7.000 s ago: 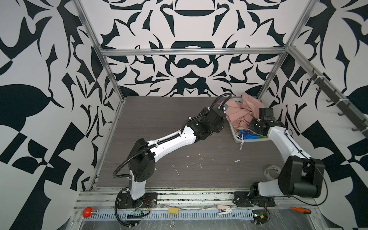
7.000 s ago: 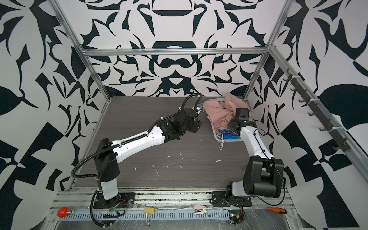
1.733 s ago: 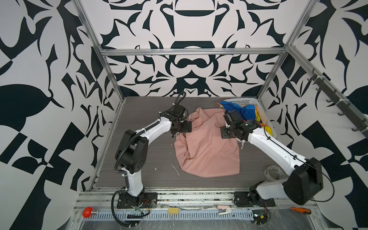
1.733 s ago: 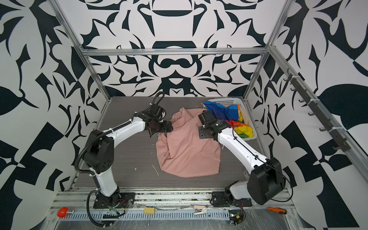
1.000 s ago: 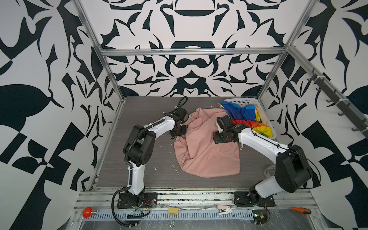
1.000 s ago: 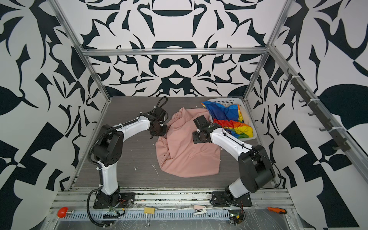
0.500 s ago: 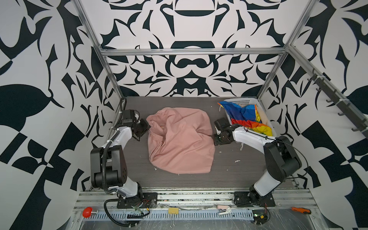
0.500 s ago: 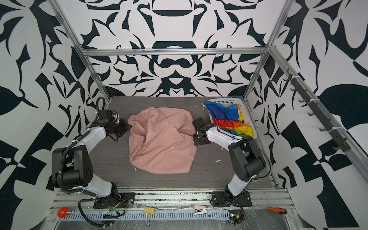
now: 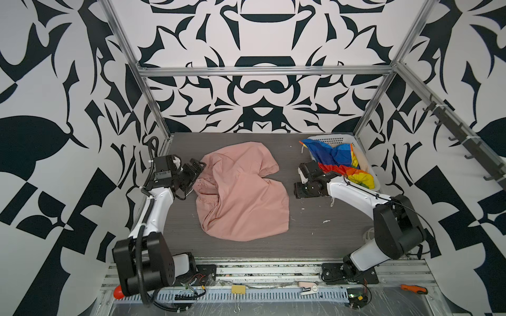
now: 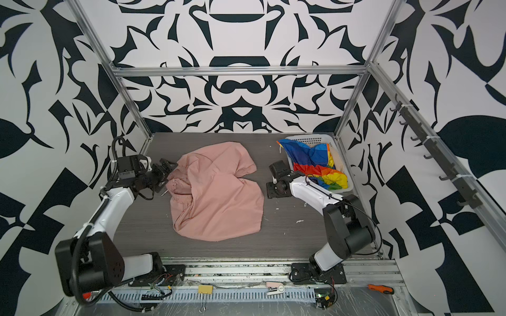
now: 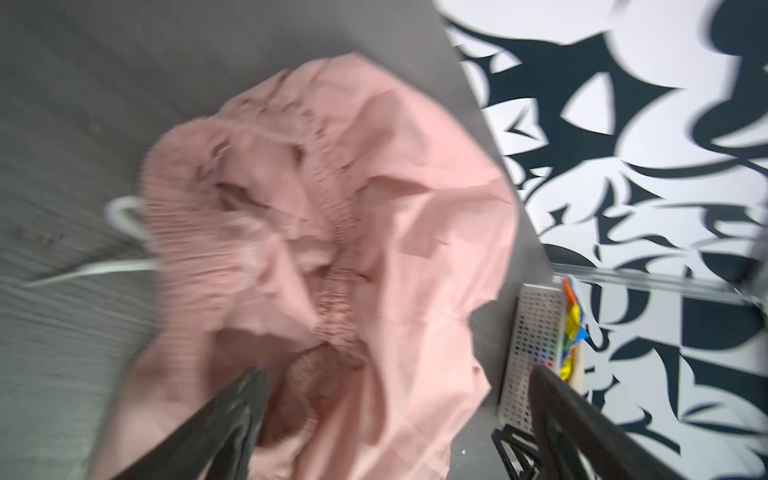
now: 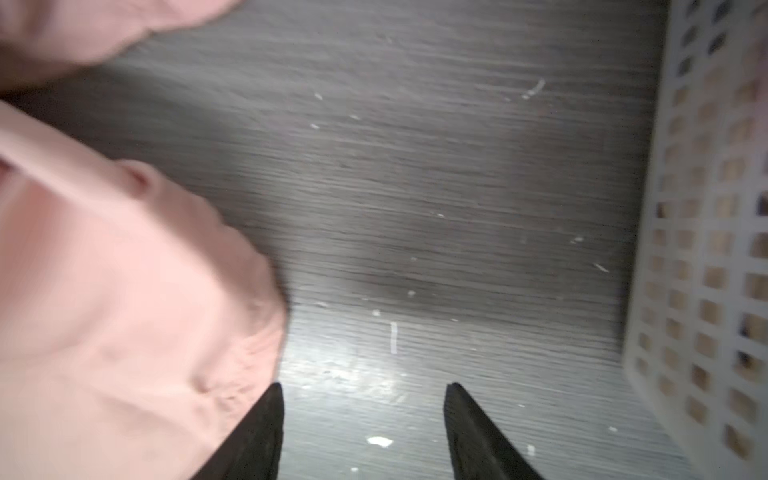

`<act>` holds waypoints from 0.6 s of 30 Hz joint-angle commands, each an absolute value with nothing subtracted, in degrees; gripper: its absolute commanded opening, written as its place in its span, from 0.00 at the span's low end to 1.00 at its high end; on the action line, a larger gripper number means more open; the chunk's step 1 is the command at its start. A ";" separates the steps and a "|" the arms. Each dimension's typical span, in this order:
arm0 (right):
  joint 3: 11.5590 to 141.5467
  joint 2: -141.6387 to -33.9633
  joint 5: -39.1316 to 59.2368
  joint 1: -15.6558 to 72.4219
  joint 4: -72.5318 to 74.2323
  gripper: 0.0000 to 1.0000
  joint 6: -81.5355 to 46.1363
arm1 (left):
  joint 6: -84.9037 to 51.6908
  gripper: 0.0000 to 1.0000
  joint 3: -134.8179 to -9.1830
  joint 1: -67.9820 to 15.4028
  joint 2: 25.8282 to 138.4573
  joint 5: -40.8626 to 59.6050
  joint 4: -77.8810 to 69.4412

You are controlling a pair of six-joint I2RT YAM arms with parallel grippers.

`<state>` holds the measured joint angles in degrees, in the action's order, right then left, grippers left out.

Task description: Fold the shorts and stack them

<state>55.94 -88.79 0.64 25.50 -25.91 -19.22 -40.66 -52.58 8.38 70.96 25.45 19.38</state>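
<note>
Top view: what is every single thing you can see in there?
table: one, dark grey, under everything
basket: one, white, back right corner
pink shorts: one, pink, crumpled in the middle
rainbow shorts: one, striped many colours, in the basket
clip: one, yellow, front middle
tool: one, orange, front right
left gripper: one, black, open at the pink shorts' waist
right gripper: one, black, open over bare table
</note>
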 commanded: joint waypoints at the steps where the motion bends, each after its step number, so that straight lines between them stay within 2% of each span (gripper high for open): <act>1: 55.14 -89.52 6.53 26.74 -21.66 0.69 -21.65 | -36.56 1.00 -52.55 4.24 69.83 23.73 28.33; 11: 56.69 -97.99 12.61 30.33 -15.26 0.69 -25.13 | -36.32 1.00 -46.16 2.44 70.78 26.43 29.12; 13: 56.77 -99.44 13.78 30.70 -13.51 0.60 -25.83 | -35.76 0.99 -45.79 2.39 70.88 26.38 29.56; 14: 56.98 -100.35 14.58 30.76 -12.65 0.52 -26.08 | -35.37 1.00 -45.77 2.42 71.16 25.81 29.77; 17: 58.66 -102.29 15.00 30.61 -12.05 0.11 -25.31 | -34.39 0.99 -46.38 2.42 72.58 26.04 30.47; 18: 59.47 -102.44 13.73 29.96 -12.80 0.03 -24.94 | -34.28 1.00 -46.57 2.42 74.72 26.29 30.36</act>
